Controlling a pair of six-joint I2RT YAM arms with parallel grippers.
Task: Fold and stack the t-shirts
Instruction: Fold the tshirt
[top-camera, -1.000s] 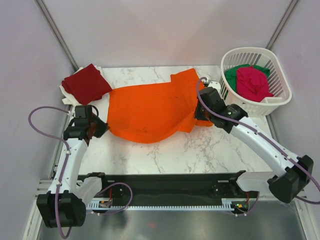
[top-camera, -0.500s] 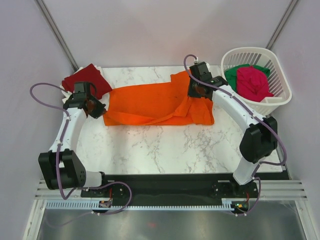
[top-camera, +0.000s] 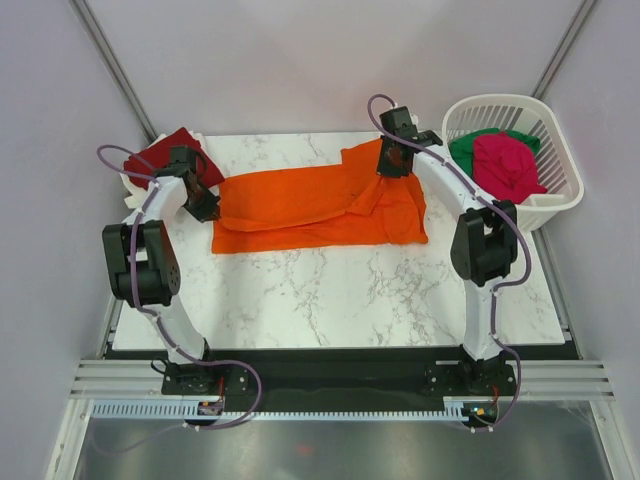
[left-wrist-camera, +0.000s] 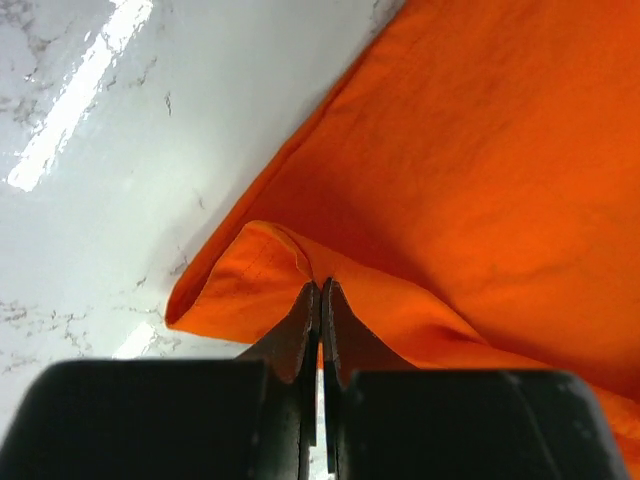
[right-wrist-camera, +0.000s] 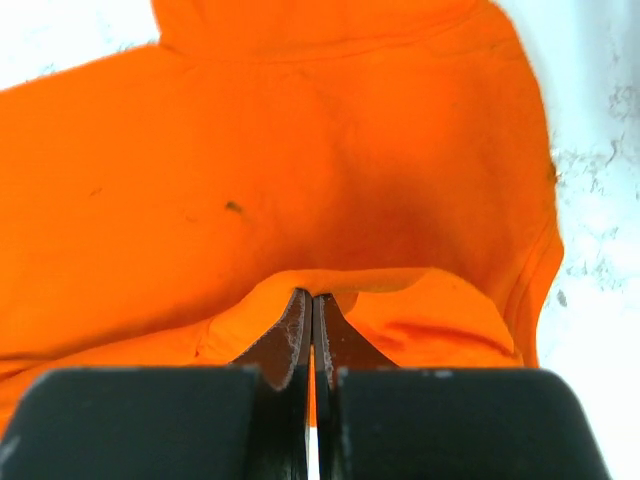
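The bright orange t-shirt (top-camera: 310, 205) lies folded lengthwise across the far half of the marble table (top-camera: 330, 290). My left gripper (top-camera: 208, 210) is shut on its left edge; the left wrist view (left-wrist-camera: 320, 288) shows the jaws pinching a fold of orange cloth (left-wrist-camera: 480, 180). My right gripper (top-camera: 392, 172) is shut on the shirt's far right edge, and the right wrist view (right-wrist-camera: 311, 296) shows orange cloth (right-wrist-camera: 300, 160) in the jaws. A folded dark red t-shirt (top-camera: 170, 152) lies at the far left. The magenta-pink t-shirt (top-camera: 505, 165) and green t-shirt (top-camera: 466, 150) sit in the basket.
A white plastic lattice basket (top-camera: 560, 190) stands at the far right, just off the table's corner. Both arms stretch far out over the table's sides. White cloth (top-camera: 128, 180) shows under the dark red shirt. Grey walls enclose the table.
Both grippers carried the shirt's near edge away from me, towards the far side, folding the orange shirt over into a narrower band. Both arms are now stretched further out.
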